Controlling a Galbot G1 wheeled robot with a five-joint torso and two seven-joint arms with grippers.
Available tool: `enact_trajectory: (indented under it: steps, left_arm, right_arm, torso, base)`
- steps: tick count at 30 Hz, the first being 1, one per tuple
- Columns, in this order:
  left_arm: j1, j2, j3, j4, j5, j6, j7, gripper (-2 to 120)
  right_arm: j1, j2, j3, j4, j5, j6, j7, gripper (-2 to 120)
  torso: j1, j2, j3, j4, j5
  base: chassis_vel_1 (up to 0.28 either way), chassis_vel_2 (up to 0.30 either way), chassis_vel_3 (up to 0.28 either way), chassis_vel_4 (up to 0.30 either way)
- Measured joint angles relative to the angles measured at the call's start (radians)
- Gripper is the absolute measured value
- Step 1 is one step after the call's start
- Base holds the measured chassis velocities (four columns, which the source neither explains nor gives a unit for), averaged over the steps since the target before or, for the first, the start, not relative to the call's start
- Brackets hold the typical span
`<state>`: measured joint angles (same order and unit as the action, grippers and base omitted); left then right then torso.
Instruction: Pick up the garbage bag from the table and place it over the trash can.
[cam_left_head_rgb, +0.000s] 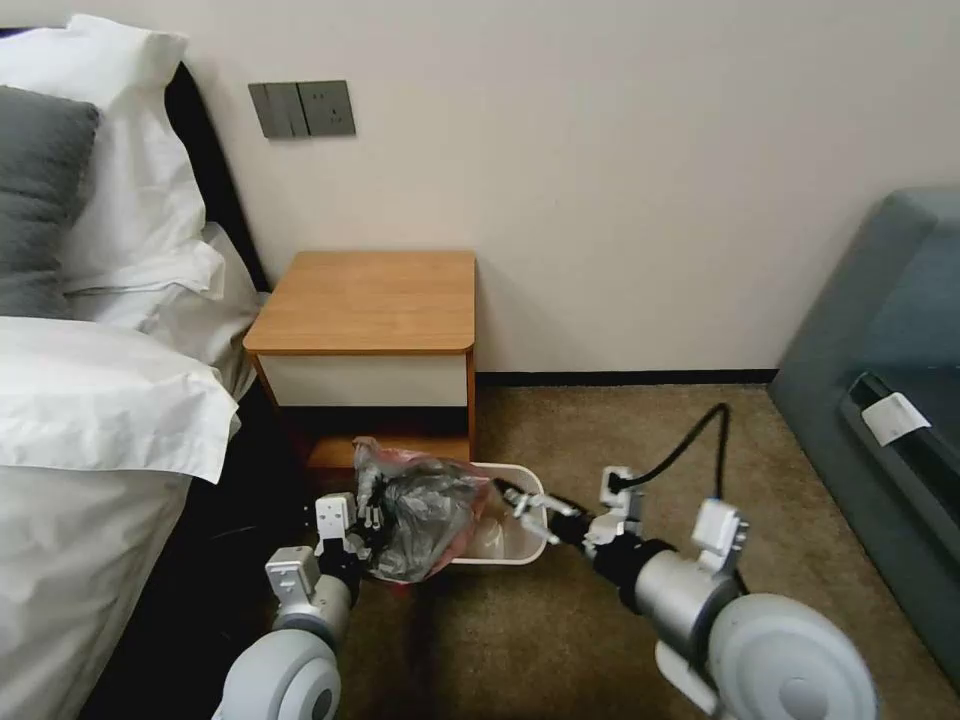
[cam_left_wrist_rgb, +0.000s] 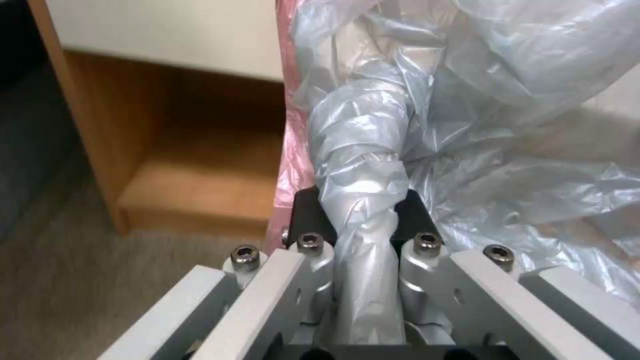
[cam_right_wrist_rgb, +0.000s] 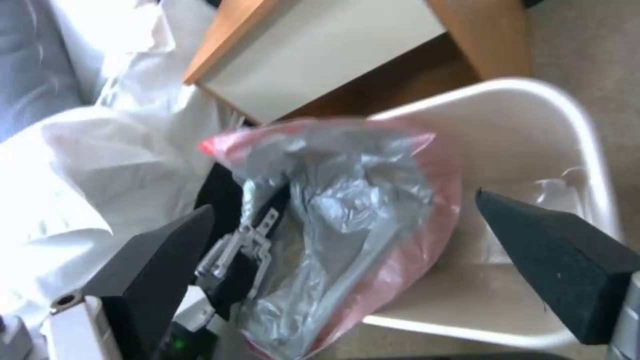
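The left gripper (cam_left_head_rgb: 368, 516) is clamped on the garbage bag (cam_left_head_rgb: 420, 515); in the left wrist view its two black pads (cam_left_wrist_rgb: 311, 212) squeeze a twisted rope of the grey plastic (cam_left_wrist_rgb: 363, 200) between them, and the rest of the bag billows out ahead of the fingertips, its pinkish-red rim running up one side. The bag hangs bunched at this gripper, draped over the near-left part of the trash can (cam_left_head_rgb: 520, 545), whose rim lies just beyond and to the right of the grip. The beige bin stands on the carpet, directly in front of the nightstand (cam_left_head_rgb: 370, 300), whose lower wooden shelf shows just past the bag.

The right gripper (cam_left_head_rgb: 515, 500) hovers over the trash can's right side with its fingers spread wide and nothing between them. From its wrist camera the two dark fingertips (cam_right_wrist_rgb: 160, 260) frame the scene: the crumpled bag (cam_right_wrist_rgb: 347, 220) lies ahead between them, apart from both tips, with the left gripper (cam_right_wrist_rgb: 240, 250) biting into the bag's left side and the bin's pale rim (cam_right_wrist_rgb: 587, 145) curving beyond it.
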<state>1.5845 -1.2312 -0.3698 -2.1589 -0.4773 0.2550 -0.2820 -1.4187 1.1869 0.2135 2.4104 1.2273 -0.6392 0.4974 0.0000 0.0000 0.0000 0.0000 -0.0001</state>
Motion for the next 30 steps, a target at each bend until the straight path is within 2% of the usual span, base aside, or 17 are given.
enact_trajectory:
  steps: [7, 9, 15, 19, 30]
  left_arm:
    - [0.037, 0.009, -0.021, -0.042, 0.032, -0.020, 0.029, 7]
    - [0.052, 0.011, -0.031, -0.055, 0.049, -0.029, 0.042, 7]
    - [0.073, 0.012, -0.039, -0.081, 0.056, -0.033, 0.051, 7]
    - [0.083, 0.010, -0.042, -0.091, 0.060, -0.035, 0.053, 7]
    - [0.103, 0.007, -0.054, -0.104, 0.078, -0.055, 0.071, 7]
  right_arm:
    - [0.043, 0.000, -0.103, -0.042, -0.166, 0.015, -0.034, 100]
    - [0.047, 0.008, -0.150, -0.071, -0.308, 0.047, -0.078, 100]
    - [0.062, 0.020, -0.212, -0.128, -0.507, 0.090, -0.136, 100]
    - [0.079, 0.033, -0.229, -0.175, -0.559, 0.123, -0.148, 100]
    - [0.121, 0.068, -0.245, -0.247, -0.562, 0.151, -0.112, 100]
  torso:
    - [0.000, 0.000, 0.000, 0.0001, 0.0000]
    - [0.000, 0.000, 0.000, 0.0001, 0.0001]
    - [0.000, 0.000, 0.000, 0.0000, 0.0000]
    - [0.000, 0.000, 0.000, 0.0000, 0.0001]
    - [0.000, 0.000, 0.000, 0.0000, 0.0000]
  base:
    - [0.000, 0.000, 0.000, 0.000]
    - [0.000, 0.000, 0.000, 0.000]
    - [0.000, 0.000, 0.000, 0.000]
    - [0.000, 0.000, 0.000, 0.000]
    - [0.000, 0.000, 0.000, 0.000]
